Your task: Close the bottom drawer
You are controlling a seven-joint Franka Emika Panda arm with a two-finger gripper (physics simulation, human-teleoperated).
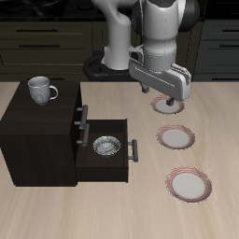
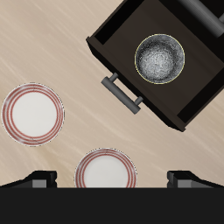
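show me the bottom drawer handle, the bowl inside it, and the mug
bottom drawer handle [image 2: 122, 94], wrist view, middle of bar
bowl [image 2: 159, 59], wrist view, its inner floor
mug [image 1: 39, 90], exterior view, its side wall

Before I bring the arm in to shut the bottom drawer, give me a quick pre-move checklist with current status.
1. Bottom drawer open and needing a push: ok, it stands pulled out.
2. Handle in sight and unobstructed: ok.
3. Bowl sits wholly inside the drawer, nothing over the edge: ok.
4. Gripper empty: ok, fingers apart with nothing between.
5. Gripper lined up with the drawer front: not ok, it hovers above the plates.
6. Mug on the cabinet top out of the path: ok.
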